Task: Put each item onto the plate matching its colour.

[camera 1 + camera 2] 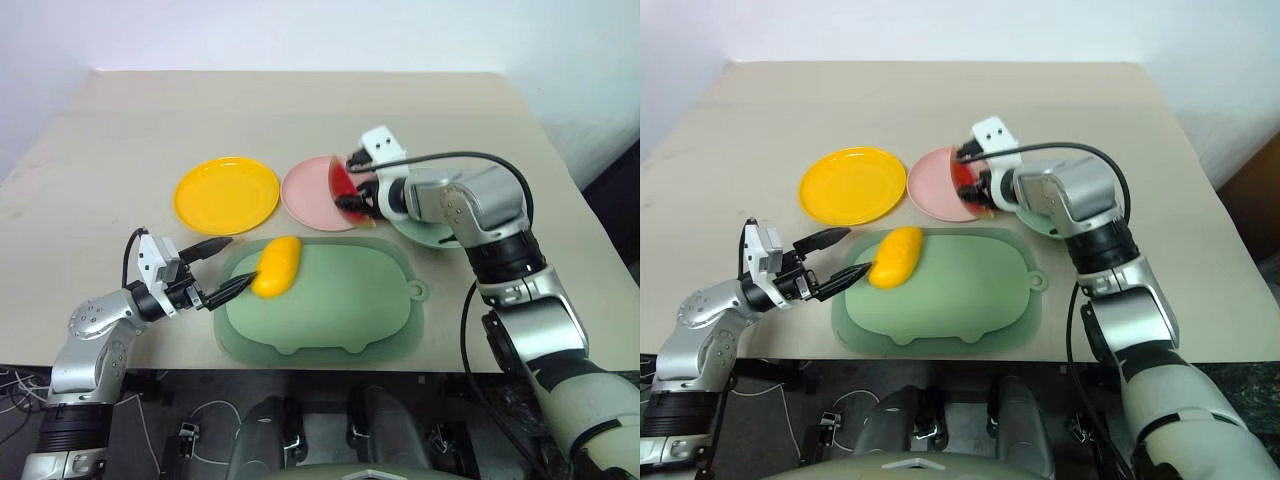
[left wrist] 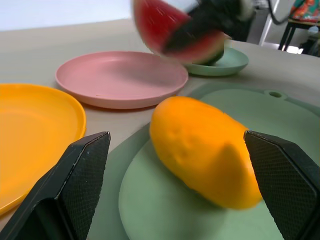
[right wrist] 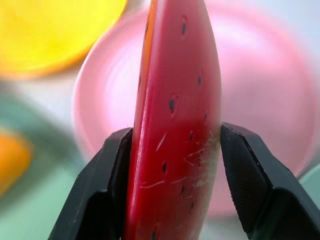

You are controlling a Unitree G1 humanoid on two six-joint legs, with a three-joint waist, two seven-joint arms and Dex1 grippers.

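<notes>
The right gripper [image 3: 172, 150] clamps the glossy, seeded watermelon wedge [image 3: 175, 115] above the smooth pink plate [image 1: 322, 193]. The left gripper [image 1: 222, 268], fingers apart, flanks the smooth mango [image 1: 276, 266] on the pig-shaped mat [image 1: 340, 295].

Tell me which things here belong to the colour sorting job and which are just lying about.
Job: watermelon wedge clamped in right gripper, mango, yellow plate, pink plate, green plate.
Lying about: pig-shaped mat, under the mango.
</notes>
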